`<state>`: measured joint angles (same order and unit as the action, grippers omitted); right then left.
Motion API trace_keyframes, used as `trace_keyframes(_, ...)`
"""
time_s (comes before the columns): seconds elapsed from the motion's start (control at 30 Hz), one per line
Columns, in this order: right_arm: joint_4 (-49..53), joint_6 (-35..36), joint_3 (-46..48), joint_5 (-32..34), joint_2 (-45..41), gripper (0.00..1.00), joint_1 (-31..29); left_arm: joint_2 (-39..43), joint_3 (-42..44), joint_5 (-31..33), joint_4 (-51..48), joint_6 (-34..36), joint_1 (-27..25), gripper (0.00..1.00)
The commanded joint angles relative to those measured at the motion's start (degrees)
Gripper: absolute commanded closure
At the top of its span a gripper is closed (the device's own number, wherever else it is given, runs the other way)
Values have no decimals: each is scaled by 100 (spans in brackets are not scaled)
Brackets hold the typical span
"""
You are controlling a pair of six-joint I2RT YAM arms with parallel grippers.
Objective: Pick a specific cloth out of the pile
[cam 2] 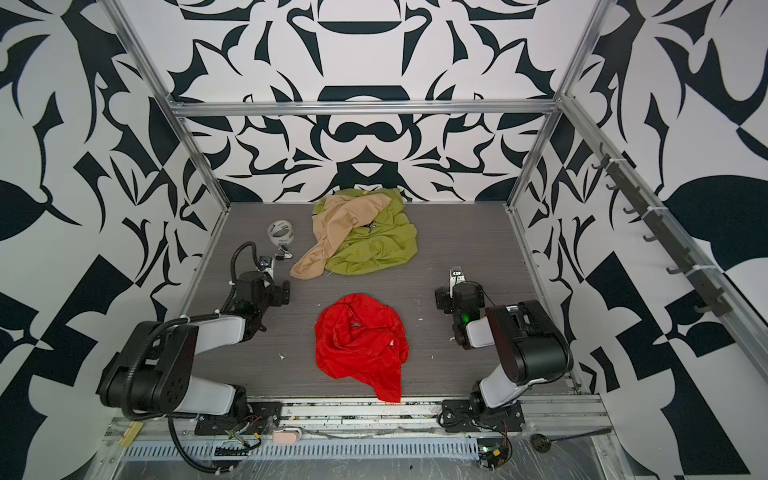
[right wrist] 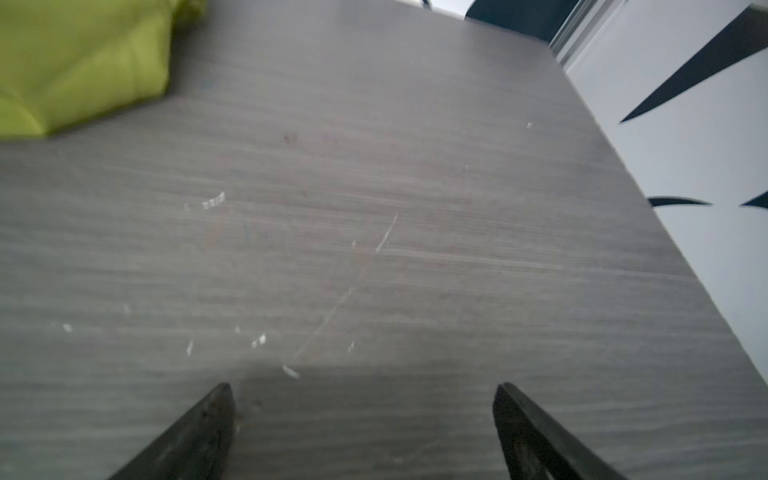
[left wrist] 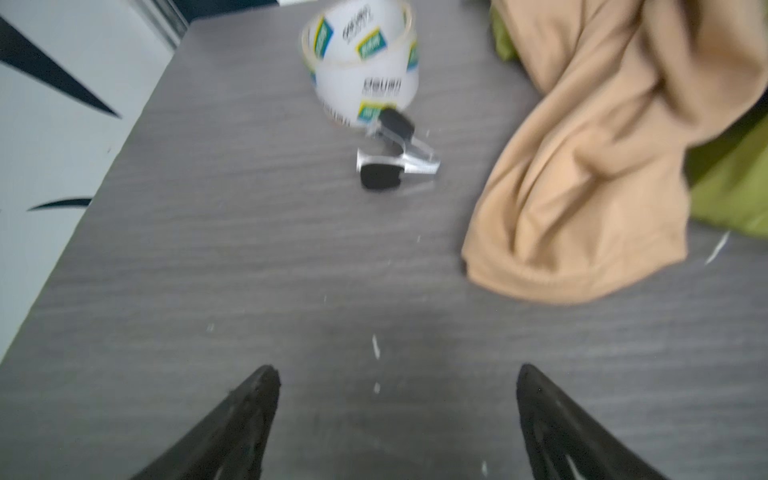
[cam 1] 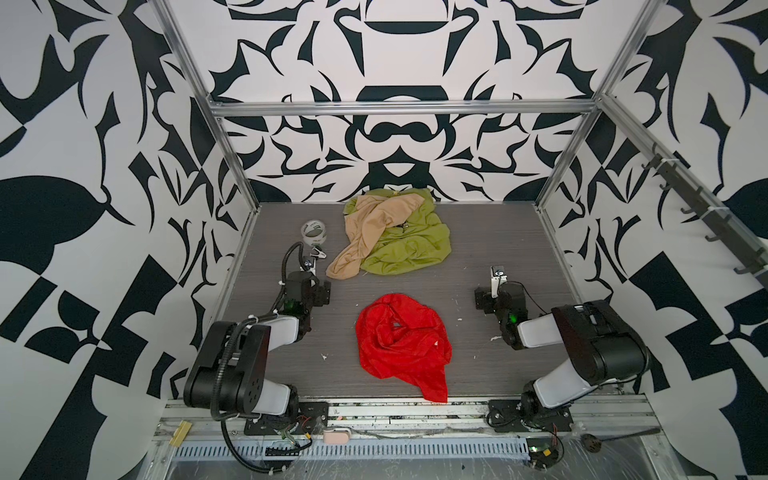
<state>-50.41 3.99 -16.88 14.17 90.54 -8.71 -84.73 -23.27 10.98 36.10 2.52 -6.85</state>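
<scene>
The red cloth (cam 1: 401,340) (cam 2: 361,345) lies crumpled by itself on the grey table (cam 1: 498,232), near the front edge and between the two arms. It is apart from the pile (cam 1: 395,232) (cam 2: 361,237) at the back, where a beige-tan cloth (left wrist: 582,166) lies draped over a larger olive-green cloth (right wrist: 83,62). My left gripper (left wrist: 399,374) (cam 1: 320,291) is open over bare table, left of the red cloth. To that cloth's right, my right gripper (right wrist: 363,390) (cam 1: 484,299) is also open with nothing between its fingers. Neither wrist view shows the red cloth.
A roll of clear tape (cam 1: 313,232) (left wrist: 361,62) and a small black-and-metal clip (cam 1: 319,253) (left wrist: 395,153) sit at the back left, beside the beige cloth. Patterned walls and metal frame posts enclose the table on three sides. Small white scraps dot the surface.
</scene>
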Motion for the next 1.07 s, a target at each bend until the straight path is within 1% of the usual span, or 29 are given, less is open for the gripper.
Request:
trace_keyframes(0.0,-518,-232,-242,212,-89,0,38,-378,125,-487,1326,-295,341,11)
trace_keyframes(0.1,-475,-239,-243,213,-105,0,45,-452,164,-495,1512,-270,346,1)
trace_keyframes(0.17,-460,-238,-253,200,-99,0,48,-526,191,-473,1707,-252,345,1)
trace_keyframes(0.27,-296,-294,-328,-60,-113,0,170,-527,150,-480,1610,-252,343,1)
trace_keyframes(0.6,-106,-364,-443,-257,-63,0,284,-539,128,-474,1584,-252,346,1)
trace_keyframes(0.67,-89,-376,-455,-519,-68,1,308,-527,135,-474,1585,-252,342,1)
trace_keyframes(1.03,-87,-349,-413,-626,-131,0,374,-502,182,-473,1659,-259,345,1)
